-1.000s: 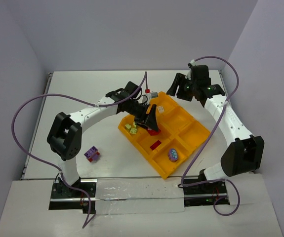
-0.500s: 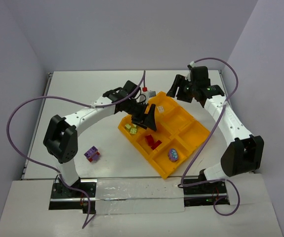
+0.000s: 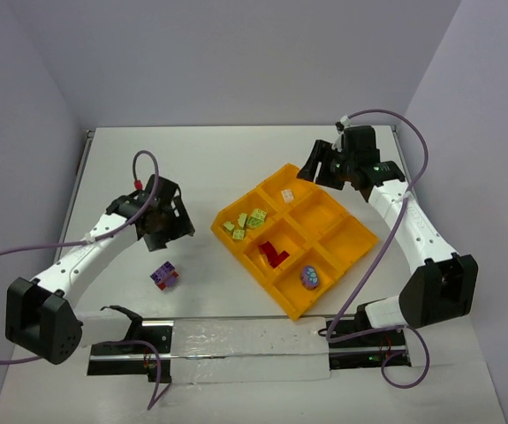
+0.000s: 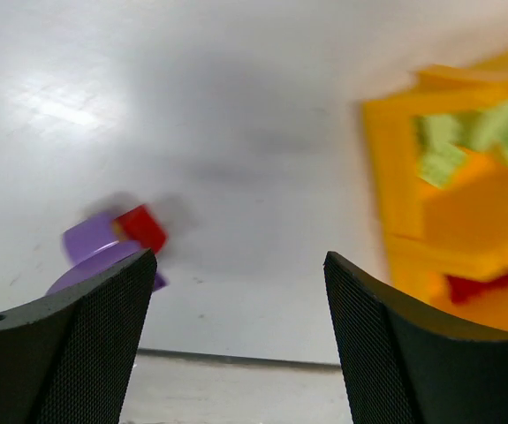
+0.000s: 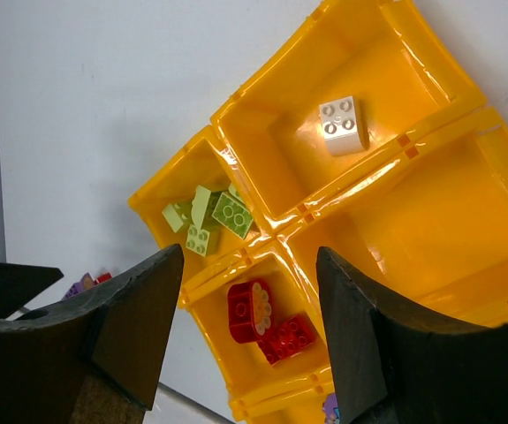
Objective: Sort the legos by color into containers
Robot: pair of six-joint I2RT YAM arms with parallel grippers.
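Orange-yellow tray [image 3: 284,303], six bins, on the surface [image 3: 147,168] between the arms. Contents, top view: left-corner bin, several yellow-green bricks [image 5: 209,216]; next bin along the near-left side, red bricks [image 5: 267,322]; near-corner bin, one purple piece [image 3: 309,277]; far-corner bin, one white brick [image 5: 343,124]; the two bins on the right side look empty. Outstanding: one purple-and-red clump [image 3: 164,276], on the surface, well apart from the tray, to its left. Left arm [image 3: 86,252]: jaws spread, holding nothing, above the surface between clump and tray; its wrist view is blurred. Right arm [image 3: 408,216]: jaws spread, holding nothing, over the tray's far corner. Step, as judged: fetching the last loose piece. Next move likely calls for the left jaws to come down over the clump and close on it; since two colours are joined, it probably needs pulling apart before binning.
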